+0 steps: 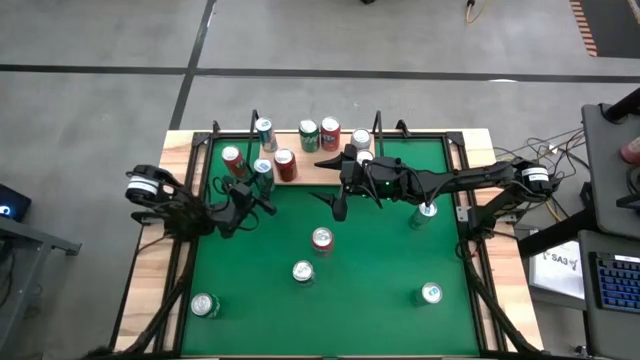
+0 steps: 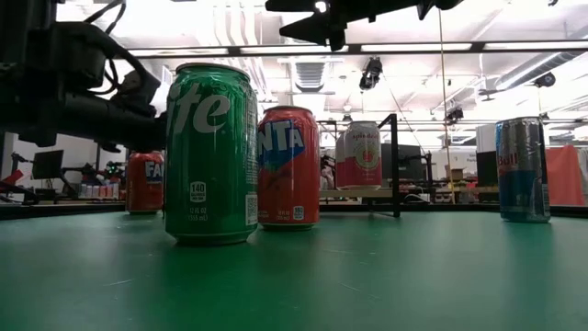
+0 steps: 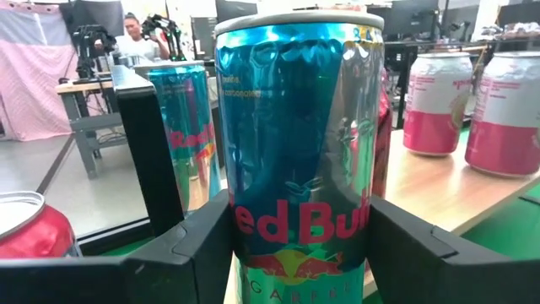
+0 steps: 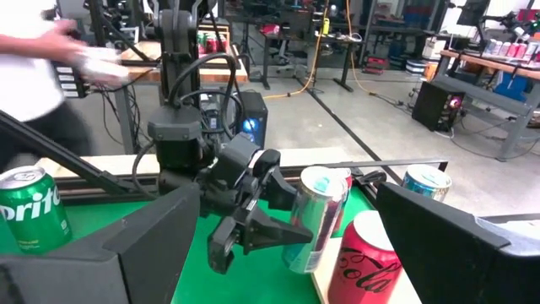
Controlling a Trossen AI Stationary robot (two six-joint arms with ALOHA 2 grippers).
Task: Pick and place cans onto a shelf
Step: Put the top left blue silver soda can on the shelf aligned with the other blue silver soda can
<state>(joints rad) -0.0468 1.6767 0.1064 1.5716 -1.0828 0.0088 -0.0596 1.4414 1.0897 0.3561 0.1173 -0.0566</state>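
Note:
My left gripper (image 1: 260, 182) is shut on a blue-and-silver Red Bull can (image 3: 299, 143) at the near left edge of the shelf (image 1: 310, 170), a light-wood board along the table's far side. Several cans stand on the shelf: pink ones (image 3: 434, 101), a red Coca-Cola can (image 4: 364, 253) right beside the held can, and another blue one (image 3: 187, 127). A green Sprite can (image 2: 211, 152), a red Fanta can (image 2: 288, 165) and others stand on the green table. My right gripper (image 1: 333, 187) hovers open above the table's middle, holding nothing. My left gripper pinches the Red Bull can between its two fingers (image 3: 198, 245), one on each opposite side of the can's lower half (image 3: 245, 232). The fingers come in level from the table's left side. The can stands about upright at the shelf's edge; whether its base rests on the board I cannot tell.
Black wire uprights (image 2: 395, 165) stand at the shelf's ends. Loose cans (image 1: 427, 212) stand on the green table (image 1: 380, 260) at the middle (image 1: 322, 238), near left (image 1: 205, 305), near right (image 1: 431, 293) and under the right arm. A person shows beyond the table (image 4: 34, 76).

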